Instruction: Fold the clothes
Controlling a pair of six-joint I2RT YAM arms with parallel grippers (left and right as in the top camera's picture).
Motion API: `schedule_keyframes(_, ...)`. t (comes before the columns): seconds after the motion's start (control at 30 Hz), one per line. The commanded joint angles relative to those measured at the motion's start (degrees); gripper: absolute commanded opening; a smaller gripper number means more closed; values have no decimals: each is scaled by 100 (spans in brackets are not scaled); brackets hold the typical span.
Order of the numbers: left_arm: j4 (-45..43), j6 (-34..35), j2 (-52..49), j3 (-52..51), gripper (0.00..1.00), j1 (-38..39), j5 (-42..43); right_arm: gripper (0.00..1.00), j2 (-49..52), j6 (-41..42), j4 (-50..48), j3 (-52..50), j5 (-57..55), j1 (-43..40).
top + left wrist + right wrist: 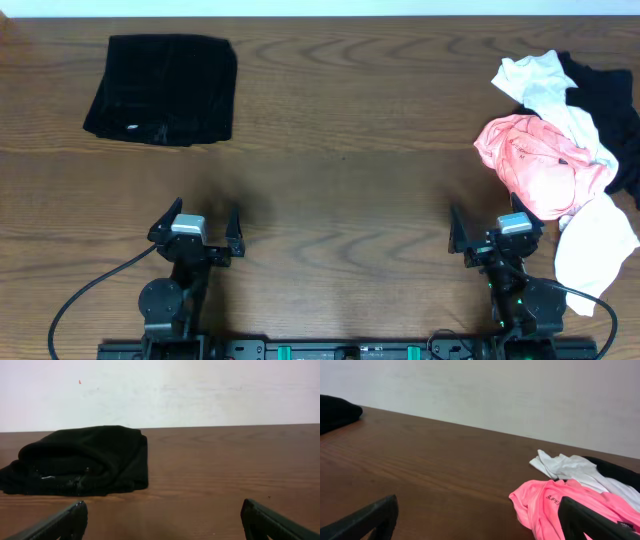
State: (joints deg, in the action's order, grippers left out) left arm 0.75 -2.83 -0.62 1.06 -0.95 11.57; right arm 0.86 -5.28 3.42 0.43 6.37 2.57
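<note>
Pink T-shirt on top of the heap, black garment cropped

All matte black: left claw, right claw, wedge-shaped fingers, grey block on each wrist, thin black cable trailing off.

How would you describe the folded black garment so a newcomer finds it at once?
Look at the wooden table from overhead and go to its far left corner, beyond the left end effector. The folded black garment lies there alone as a neat dark rectangle. The other clothes are a crumpled heap of pink, white and black at the right edge.
</note>
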Motion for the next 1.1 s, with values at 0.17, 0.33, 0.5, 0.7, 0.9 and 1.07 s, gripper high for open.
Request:
schedule_keyframes(0.17, 223, -37, 33, -83, 98, 24, -26, 99, -9, -120, 46, -11, -315, -79)
schedule_keyframes(0.33, 221, -35, 33, -83, 98, 24, -26, 99, -9, -120, -63, -11, -310, -79)
schedule_keyframes(0.5, 221, -35, 33, -83, 98, 24, -26, 99, -9, -122, -15, -11, -299, -79)
schedule_keyframes(0.7, 223, -35, 33, -83, 98, 24, -26, 99, -9, -120, -15, -11, -315, -79)
schedule_keyframes(0.9, 221, -37, 33, -83, 98, 24, -28, 99, -9, -120, -15, -11, -315, -79)
schedule_keyframes(1.07, 221, -26, 33, -83, 98, 24, -24, 99, -9, -68, -20, -11, -310, -79)
